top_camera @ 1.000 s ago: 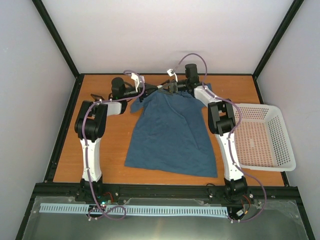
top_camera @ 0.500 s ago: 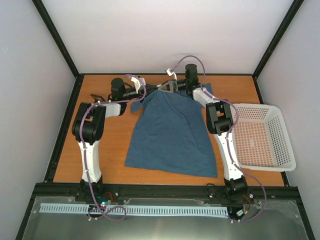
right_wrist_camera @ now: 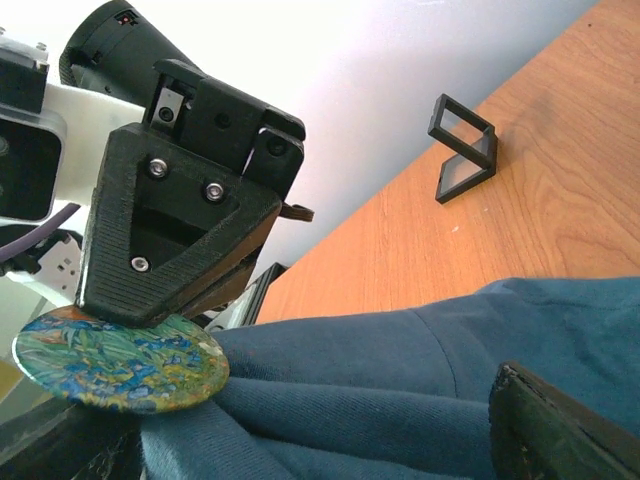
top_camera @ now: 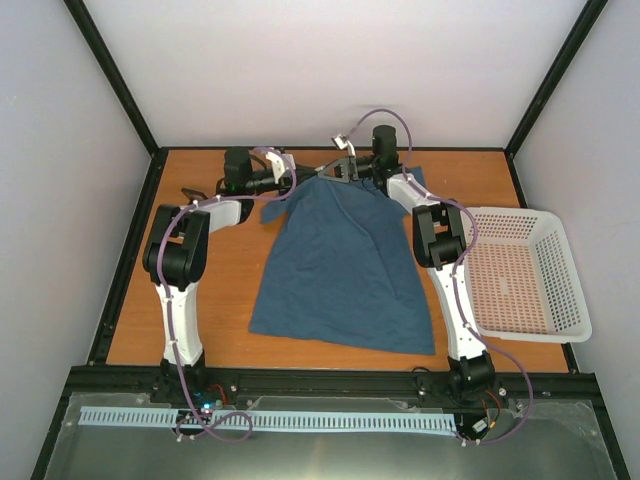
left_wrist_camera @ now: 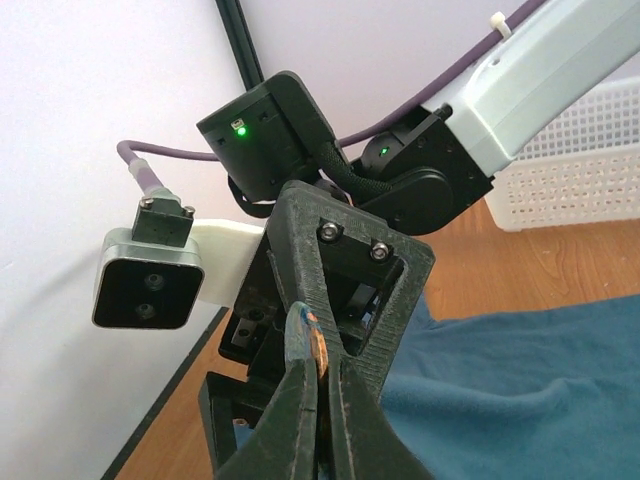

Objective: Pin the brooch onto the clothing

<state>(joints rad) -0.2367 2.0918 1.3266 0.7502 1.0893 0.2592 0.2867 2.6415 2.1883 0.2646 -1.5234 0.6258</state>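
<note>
The dark teal T-shirt (top_camera: 340, 265) lies on the table with its neck end drawn up to a peak at my right gripper (top_camera: 340, 172). In the right wrist view, bunched shirt fabric (right_wrist_camera: 400, 390) fills the space between my right fingers (right_wrist_camera: 560, 430), whose jaws stand apart around it. My left gripper (left_wrist_camera: 325, 365) is shut on the brooch (left_wrist_camera: 305, 335), seen edge-on there. The right wrist view shows the brooch (right_wrist_camera: 120, 360) as a round disc painted green, blue and yellow. It touches the raised fabric, and the left gripper (right_wrist_camera: 190, 300) is just above it.
A small black frame holder (right_wrist_camera: 462, 147) stands on the bare wood beyond the shirt. A white mesh basket (top_camera: 520, 275) sits at the table's right edge. Black enclosure posts and pale walls close in behind both grippers.
The shirt's neck end has been gathered and lifted into a peak at the right gripper. My left gripper has barely moved, still holding the brooch up to it.
</note>
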